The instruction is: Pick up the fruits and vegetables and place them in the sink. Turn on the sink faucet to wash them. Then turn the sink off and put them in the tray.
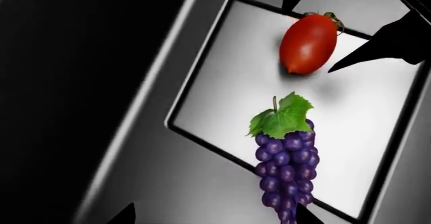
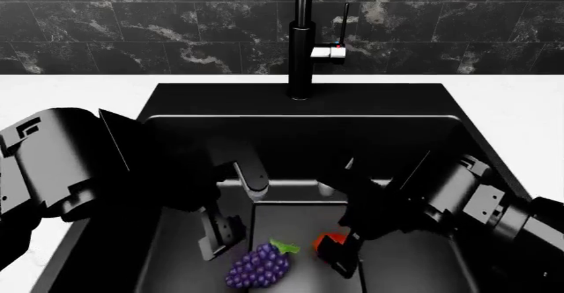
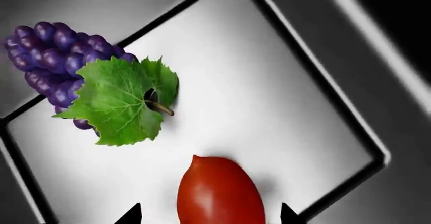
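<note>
Both pieces of produce already lie in the sink (image 2: 458,128), on the flat drain panel (image 1: 364,128) in the basin floor. The bunch of grapes (image 2: 257,266) rests with its green leaf toward the tomato (image 2: 323,242), the two near each other but not touching; the left wrist view shows a clear gap of pale panel between them. So the first step, getting the fruit and vegetable into the basin, looks done.

Whether the washing has taken place is not readable here: no water shows at the faucet (image 2: 302,35), and the lever (image 2: 331,53) with its red dot gives no plain on or off.

Both arms reach down into the basin. The right gripper (image 3: 205,219) hovers right over the tomato, its dark fingertips showing on either side of the fruit with daylight between, so its jaws stand wide and hold nothing. The left gripper (image 2: 222,237) hangs just beside the grapes, also empty; its jaws appear apart in the left wrist view, with tips at the picture's edges.

My reading is that the arms are lining up to lift the produce out. Still ahead: grasping each item and carrying it to the tray, which appears in none of these views.
</note>
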